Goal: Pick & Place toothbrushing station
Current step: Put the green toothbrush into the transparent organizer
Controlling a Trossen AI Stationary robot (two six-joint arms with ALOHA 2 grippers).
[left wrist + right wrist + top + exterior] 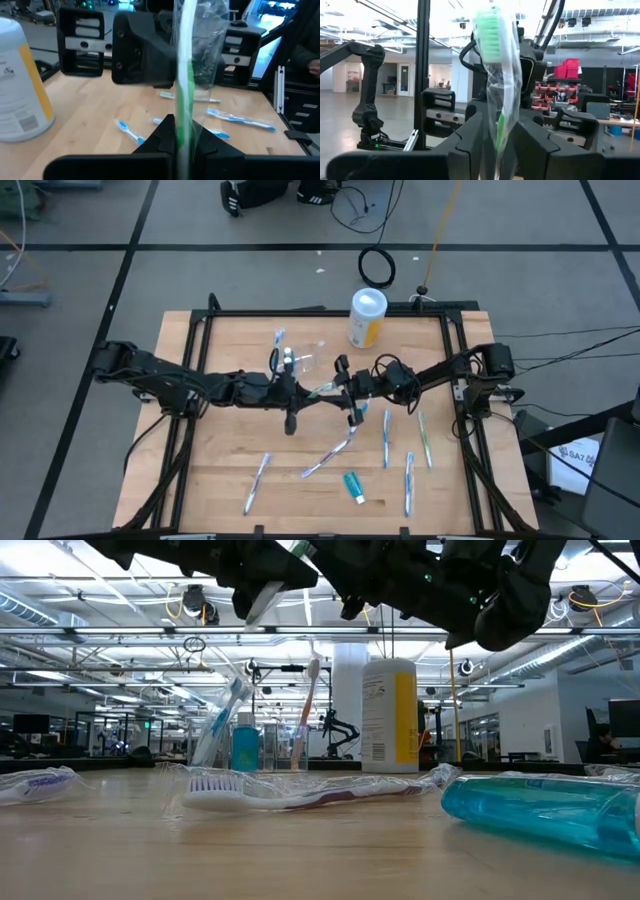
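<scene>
Wooden, pale-planked table [200, 470] with a black frame carries everything. Taking its far edge as twelve o'clock, the dark left arm [180, 385] reaches in from nine and the dark right arm [450, 370] from three, and they meet at the centre.

The left gripper [181, 131] is clamped narrowly on a thin green toothbrush in a clear wrapper [184, 75], which stands upright between its fingers. The right gripper [499, 131] faces it from the other side and holds the same wrapped brush, bristle head uppermost, so the brush is off the table, gripped by both claws.

A tall yellow canister with a white lid [366, 318] stands upright at about one o'clock near the far edge. A small clear plastic cup [292, 362] sits just off centre towards eleven o'clock, with a few pale blue and white toothbrushes [278, 340] leaning in it.

Six more wrapped toothbrushes [387, 437] lie flat and scattered across the near half, from seven round to four o'clock. A small clear bottle of teal liquid lies among them at about six o'clock.
</scene>
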